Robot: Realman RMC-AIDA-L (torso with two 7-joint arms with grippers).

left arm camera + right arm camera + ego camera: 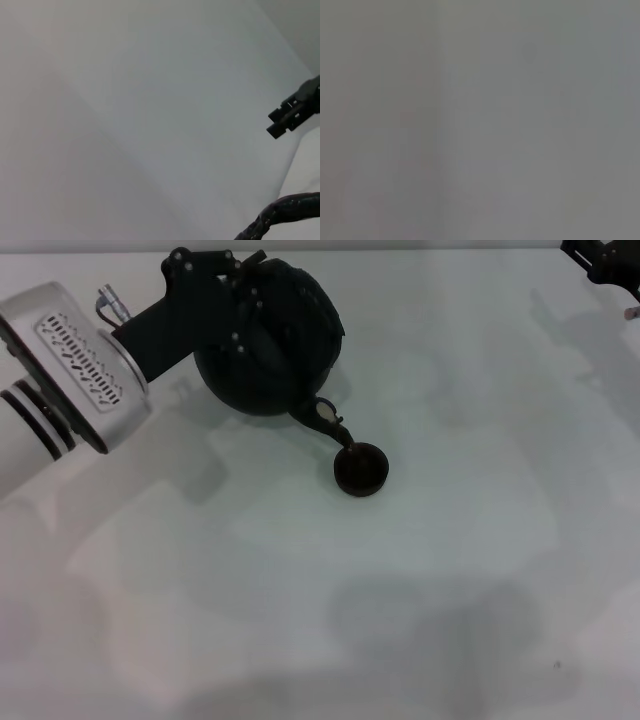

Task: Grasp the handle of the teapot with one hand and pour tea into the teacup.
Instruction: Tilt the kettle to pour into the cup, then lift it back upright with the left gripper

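In the head view the black teapot (290,345) is at the back of the table, a little left of centre, tipped forward with its short spout (327,420) pointing down at the rim of the small black teacup (360,470). My left gripper (240,300) is over the top of the pot, shut on the handle and holding the pot tilted. The handle is mostly hidden behind the gripper there. A piece of the dark wrapped handle (280,210) shows in the left wrist view. My right gripper (605,262) is parked at the far right corner.
The white table (450,570) spreads out in front of and to the right of the cup. The left wrist view shows the far-off right gripper (294,114) over the table. The right wrist view shows only blank grey.
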